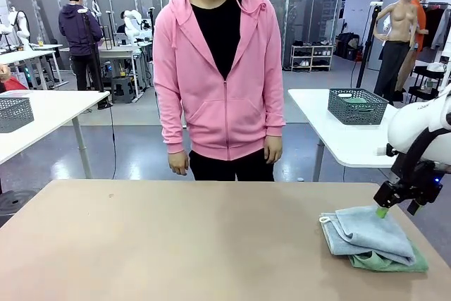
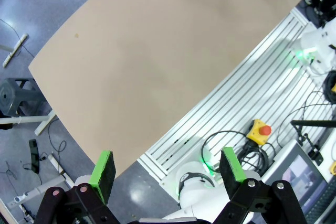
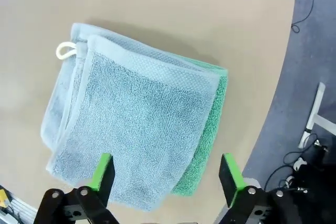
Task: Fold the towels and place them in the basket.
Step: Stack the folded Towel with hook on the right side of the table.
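Two folded towels lie stacked at the table's right front corner. The pale grey-blue towel (image 1: 366, 230) (image 3: 136, 129) is on top, its white loop (image 3: 64, 51) at one corner. The mint green towel (image 1: 394, 262) (image 3: 207, 135) peeks out beneath along one side. My right gripper (image 1: 398, 209) (image 3: 167, 174) hovers open just above the stack's far right edge, holding nothing. My left gripper (image 2: 168, 169) is open and empty, high over the table's near edge. No basket is on the tan table.
The tan table (image 1: 176, 244) (image 2: 157, 51) is bare apart from the towels. A person in a pink hoodie (image 1: 218, 82) stands at the far side, hands (image 1: 178, 163) hanging down. Grey mesh bins (image 1: 357, 106) (image 1: 14, 113) sit on other white tables behind.
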`<state>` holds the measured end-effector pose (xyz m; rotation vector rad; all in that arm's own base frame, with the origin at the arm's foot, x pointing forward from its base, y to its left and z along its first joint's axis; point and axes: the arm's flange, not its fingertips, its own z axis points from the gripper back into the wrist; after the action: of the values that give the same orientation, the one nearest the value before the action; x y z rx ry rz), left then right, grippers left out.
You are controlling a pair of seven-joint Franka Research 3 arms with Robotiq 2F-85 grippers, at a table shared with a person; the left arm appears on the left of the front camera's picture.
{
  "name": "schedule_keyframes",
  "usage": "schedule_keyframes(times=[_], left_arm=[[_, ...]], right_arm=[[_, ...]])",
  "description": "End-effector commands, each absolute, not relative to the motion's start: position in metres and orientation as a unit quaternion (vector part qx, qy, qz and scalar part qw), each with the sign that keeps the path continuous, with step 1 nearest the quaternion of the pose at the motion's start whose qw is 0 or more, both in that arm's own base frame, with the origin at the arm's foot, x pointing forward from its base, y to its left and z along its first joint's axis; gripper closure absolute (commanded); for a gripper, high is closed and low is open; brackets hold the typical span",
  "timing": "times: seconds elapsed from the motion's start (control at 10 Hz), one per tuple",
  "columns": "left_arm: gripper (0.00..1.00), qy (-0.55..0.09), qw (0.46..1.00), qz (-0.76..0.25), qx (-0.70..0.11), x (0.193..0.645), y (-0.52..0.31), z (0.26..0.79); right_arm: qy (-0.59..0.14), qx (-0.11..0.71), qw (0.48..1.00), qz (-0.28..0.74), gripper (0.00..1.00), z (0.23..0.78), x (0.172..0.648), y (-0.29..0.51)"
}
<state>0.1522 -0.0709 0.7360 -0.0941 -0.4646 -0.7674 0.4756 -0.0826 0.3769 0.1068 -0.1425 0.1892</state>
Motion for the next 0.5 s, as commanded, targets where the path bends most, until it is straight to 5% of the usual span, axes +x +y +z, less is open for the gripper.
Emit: schedule_keyframes(times=[0.0, 0.4], left_arm=[[0.0, -0.221, 0.902, -0.369, -0.044, 0.1521, -0.0704, 0.7364], [0.0, -0.221, 0.902, -0.369, -0.044, 0.1521, -0.0704, 0.7364]], right_arm=[[-0.068, 0.055, 0.992, 0.094, 0.0, 0.3772, 0.4745, -0.0832], [-0.068, 0.055, 0.992, 0.094, 0.0, 0.3772, 0.4745, -0.0832]])
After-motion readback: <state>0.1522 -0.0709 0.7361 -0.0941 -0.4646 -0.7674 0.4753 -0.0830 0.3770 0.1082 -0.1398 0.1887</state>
